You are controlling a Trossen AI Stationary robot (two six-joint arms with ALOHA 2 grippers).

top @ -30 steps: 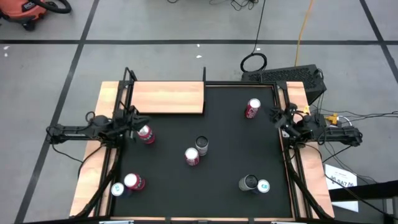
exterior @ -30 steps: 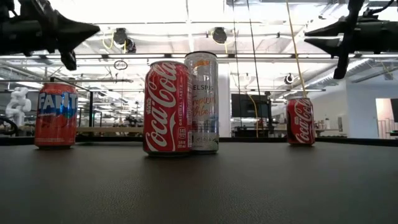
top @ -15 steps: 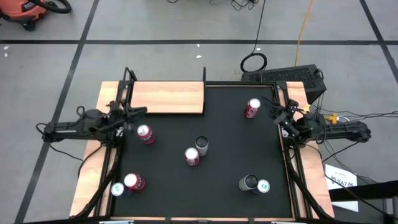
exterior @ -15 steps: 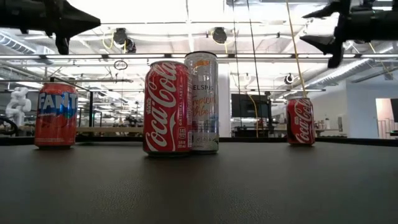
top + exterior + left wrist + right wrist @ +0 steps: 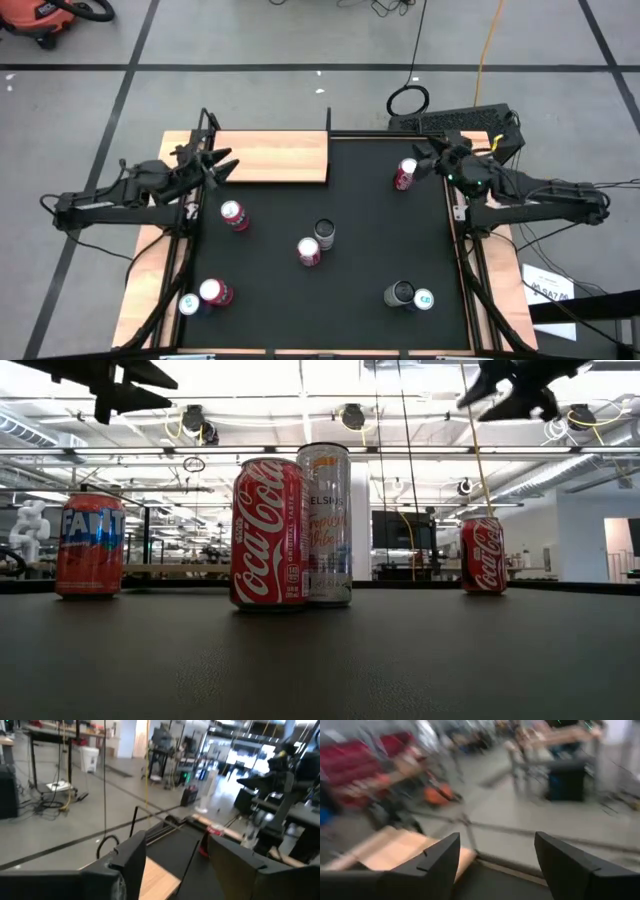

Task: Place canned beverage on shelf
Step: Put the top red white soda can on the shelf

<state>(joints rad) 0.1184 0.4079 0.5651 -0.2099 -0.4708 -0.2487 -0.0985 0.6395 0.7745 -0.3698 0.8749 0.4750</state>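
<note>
The shelf (image 5: 270,157), a light wooden slab on thin black posts, stands at the table's far left. Several cans stand upright on the black table: an orange Fanta can (image 5: 233,215) (image 5: 90,545), a Coca-Cola can (image 5: 309,251) (image 5: 267,532) beside a silver can (image 5: 325,234) (image 5: 325,525), and another Coca-Cola can (image 5: 406,174) (image 5: 483,555) at the far right. My left gripper (image 5: 222,163) (image 5: 175,865) hangs open in the air at the shelf's left end. My right gripper (image 5: 420,150) (image 5: 495,865) hangs open just beyond the far-right can, touching nothing.
Two cans (image 5: 203,297) stand together at the near left and two more (image 5: 410,296) at the near right. Wooden strips (image 5: 150,270) run along the table's left and right sides. In the low view both grippers (image 5: 140,380) (image 5: 500,385) are well above the can tops.
Both grippers have risen and opened. My left gripper has left the spot beside the Fanta can and gone toward the far edge, up to the shelf's left end. My right gripper has swung toward the far edge and leftward, past the far-right can. No can has moved.
</note>
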